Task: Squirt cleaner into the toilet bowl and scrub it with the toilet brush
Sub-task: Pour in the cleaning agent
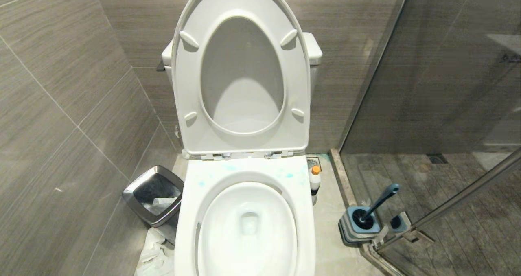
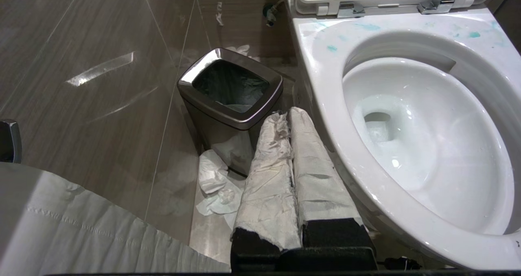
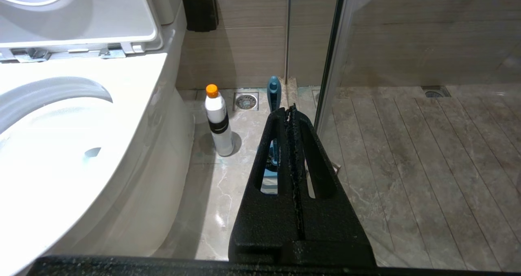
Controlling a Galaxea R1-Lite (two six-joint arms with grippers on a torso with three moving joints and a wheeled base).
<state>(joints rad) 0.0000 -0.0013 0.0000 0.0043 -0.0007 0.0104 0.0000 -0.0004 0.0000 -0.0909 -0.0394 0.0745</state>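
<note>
In the head view, the toilet bowl (image 1: 244, 223) is seen from above with its seat and lid (image 1: 240, 68) raised against the tank; blue-green smears are scattered along the back of the rim. A steel bin (image 1: 154, 194) lined with a dark bag stands on the floor to the robot's left of the bowl, with crumpled paper (image 1: 156, 251) lying in front of it. The cleaner (image 1: 314, 181) is placed upright on the floor just beside the bowl on the right. Further right, the toilet brush (image 1: 376, 204) is held tilted in its square base (image 1: 360, 225), close against the glass shower partition (image 1: 447, 84) and its metal frame. Neither arm is seen here. In the left wrist view, the left gripper (image 2: 288, 115), its fingers wrapped in white padding, is pressed closed on nothing, between the bin (image 2: 232, 93) and the bowl's outer rim (image 2: 325, 117). In the right wrist view, the right gripper (image 3: 290, 110) is likewise clenched and empty; the brush handle (image 3: 273, 90) is partly hidden behind it, and the cleaner (image 3: 218, 121) stands between the gripper and the bowl (image 3: 81, 137).
</note>
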